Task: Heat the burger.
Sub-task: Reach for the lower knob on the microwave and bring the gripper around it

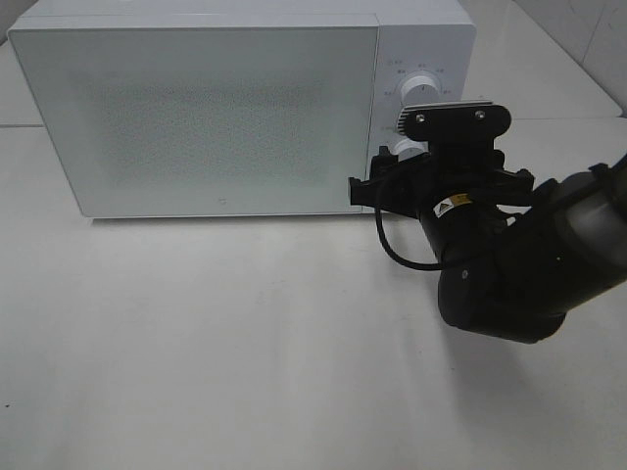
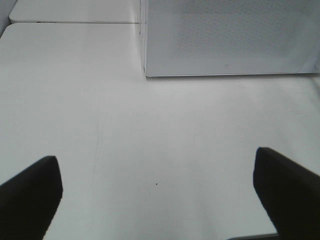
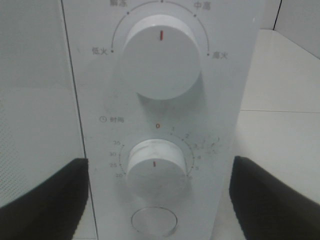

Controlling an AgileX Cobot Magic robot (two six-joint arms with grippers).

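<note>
The burger is out of view. The white microwave point(image 1: 216, 117) stands at the back of the table with its door shut. My right gripper point(image 3: 157, 197) is open in front of the control panel point(image 3: 215, 100). Its dark fingers point(image 3: 45, 200) stand on either side of the lower timer knob point(image 3: 156, 167), apart from it. The power knob point(image 3: 161, 56) sits above. In the high view my right arm point(image 1: 509, 264) reaches toward the panel. My left gripper point(image 2: 157, 200) is open over bare table, with the microwave's corner point(image 2: 146, 70) ahead of it.
A round button point(image 3: 154, 221) sits below the timer knob. The white table point(image 1: 216, 343) stretches in front of the microwave. A black cable point(image 1: 392, 250) loops off the right arm. A table seam point(image 2: 75, 22) runs at the far left.
</note>
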